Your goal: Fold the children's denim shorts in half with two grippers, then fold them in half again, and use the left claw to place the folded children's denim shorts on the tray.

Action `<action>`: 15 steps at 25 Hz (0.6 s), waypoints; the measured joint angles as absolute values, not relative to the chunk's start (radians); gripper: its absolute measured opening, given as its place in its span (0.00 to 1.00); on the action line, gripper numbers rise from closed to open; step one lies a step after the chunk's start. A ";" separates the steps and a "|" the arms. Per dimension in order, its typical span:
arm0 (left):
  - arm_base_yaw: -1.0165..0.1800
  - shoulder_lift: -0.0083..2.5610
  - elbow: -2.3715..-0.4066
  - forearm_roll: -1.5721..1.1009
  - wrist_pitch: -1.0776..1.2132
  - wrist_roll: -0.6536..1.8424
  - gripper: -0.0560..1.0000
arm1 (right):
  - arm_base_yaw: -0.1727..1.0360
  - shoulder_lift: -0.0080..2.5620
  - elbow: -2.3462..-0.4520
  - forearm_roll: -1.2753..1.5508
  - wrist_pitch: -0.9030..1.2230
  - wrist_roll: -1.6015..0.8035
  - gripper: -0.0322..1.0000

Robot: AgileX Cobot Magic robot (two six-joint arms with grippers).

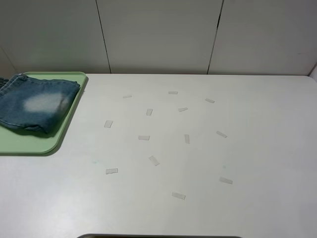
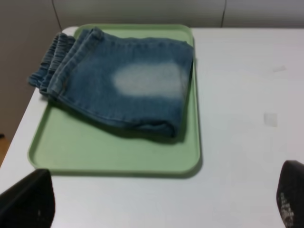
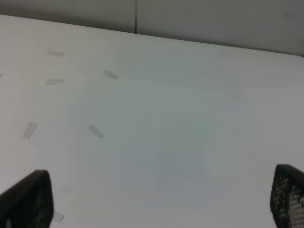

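— Lying folded on the tray (image 1: pixel 29 144), are the children's denim shorts (image 1: pixel 37 106) fully inside it?

— Mostly; the ruched waistband overhangs the tray's outer rim. The tray sits at the table's (image 1: pixel 198 158) far left corner.

— And the jaws?

— The left claw (image 2: pixel 161 199) hangs near the tray, jaws wide and empty. The right gripper (image 3: pixel 161 199) is likewise spread over bare table with tape strips (image 1: pixel 154 160).
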State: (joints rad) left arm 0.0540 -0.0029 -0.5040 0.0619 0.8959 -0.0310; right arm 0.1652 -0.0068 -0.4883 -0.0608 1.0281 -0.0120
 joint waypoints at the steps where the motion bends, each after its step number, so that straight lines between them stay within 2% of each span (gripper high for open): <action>1: 0.054 -0.003 -0.504 0.061 0.901 -0.031 0.92 | 0.165 -0.007 -0.488 -0.061 1.028 -0.012 0.70; 15: 0.054 -0.003 -0.494 0.035 1.069 -0.033 0.91 | 0.165 -0.007 -0.488 -0.061 1.028 -0.012 0.70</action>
